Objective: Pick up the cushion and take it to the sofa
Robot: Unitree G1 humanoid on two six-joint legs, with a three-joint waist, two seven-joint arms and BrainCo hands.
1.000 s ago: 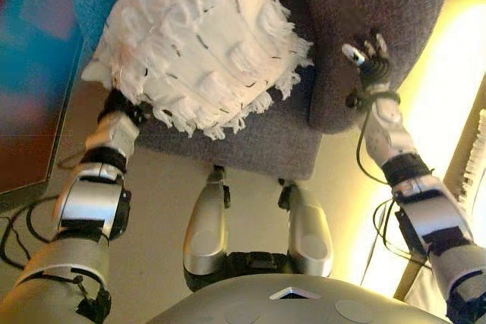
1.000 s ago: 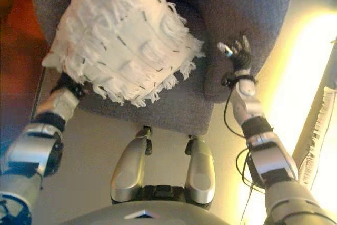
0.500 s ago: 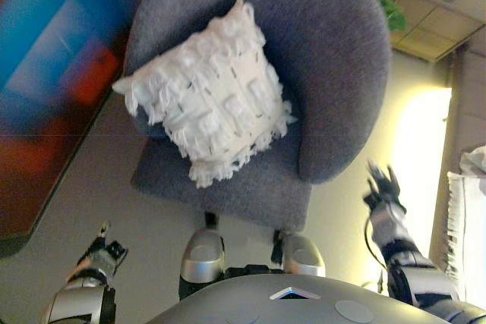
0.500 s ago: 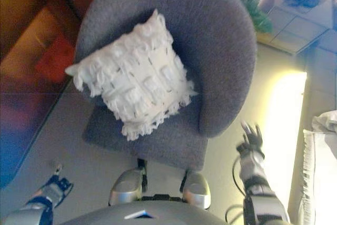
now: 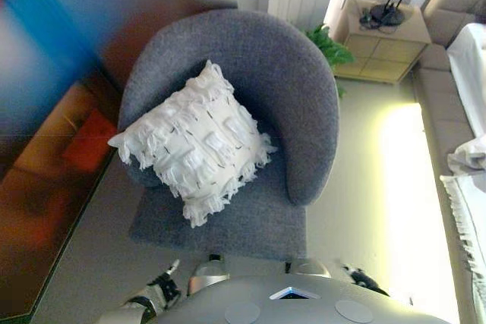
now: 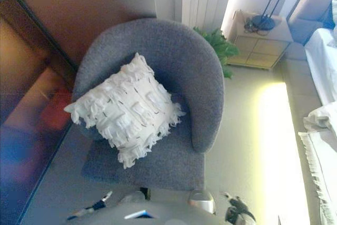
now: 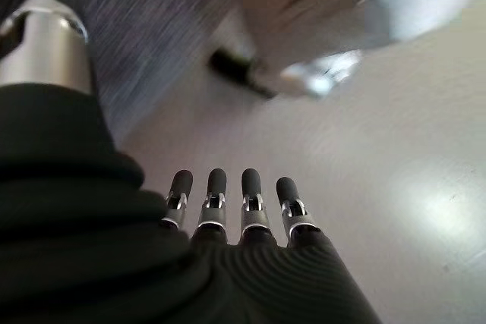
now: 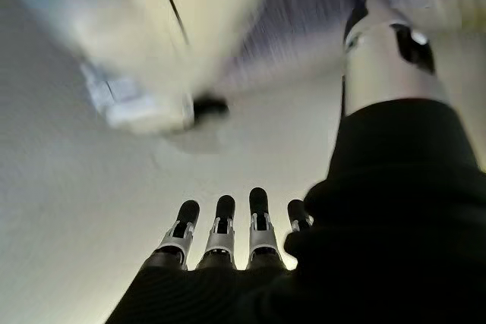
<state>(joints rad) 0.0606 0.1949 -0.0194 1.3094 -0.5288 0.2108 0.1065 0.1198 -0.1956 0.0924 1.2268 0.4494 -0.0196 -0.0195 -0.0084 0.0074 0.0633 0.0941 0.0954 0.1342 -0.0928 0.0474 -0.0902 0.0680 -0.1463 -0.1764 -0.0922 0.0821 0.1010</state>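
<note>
One white fringed cushion (image 5: pixel 196 142) tilted on grey armchair (image 5: pixel 300 89), both hands (image 7: pixel 228 210) (image 8: pixel 228 237) w/ fingers straight, empty

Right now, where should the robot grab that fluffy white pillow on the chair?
Probably by its two side corners, one in each hand, coming from the chair's open front. The cushion leans tilted against the grey armchair's curved back, which blocks the back and sides. Both the left hand and right hand are open, low and empty.
</note>
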